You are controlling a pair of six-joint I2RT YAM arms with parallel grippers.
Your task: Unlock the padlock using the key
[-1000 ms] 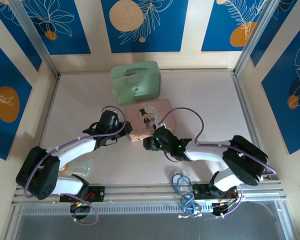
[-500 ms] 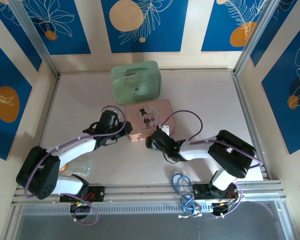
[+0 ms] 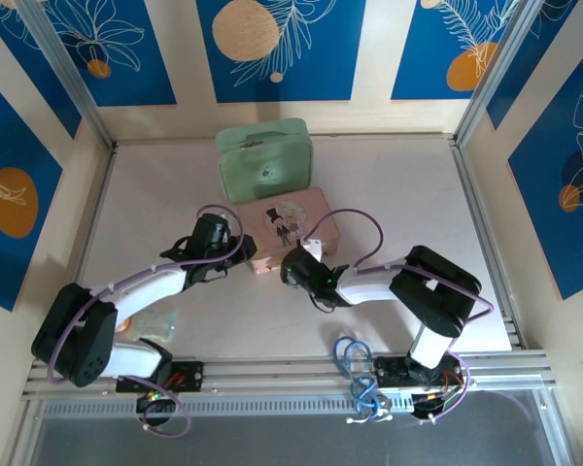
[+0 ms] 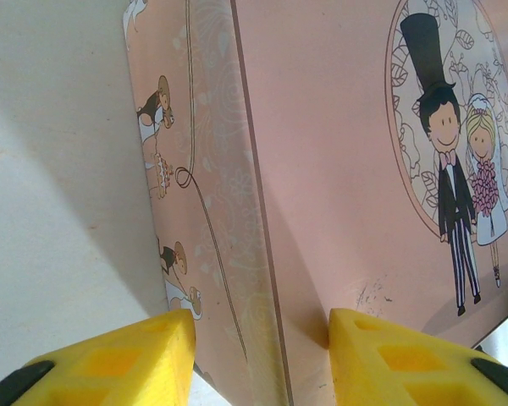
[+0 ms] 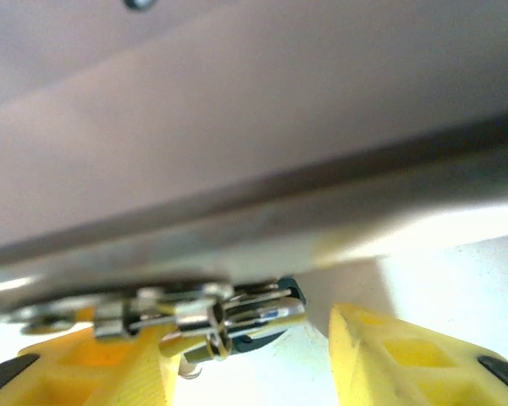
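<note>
Yellow jaws of the right gripper are being held part-open around the padlock at the near edge of the pink box, with the left gripper being held part-open at the box's corner. Unlocking is being judged not yet begun.

Robot test cell; aluminium frame, patterned wall panels

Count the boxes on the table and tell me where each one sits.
2. The green box sits at the far side of the table. The pink box lies just in front of it, nearer the middle. A smaller one could be hidden from view.
</note>
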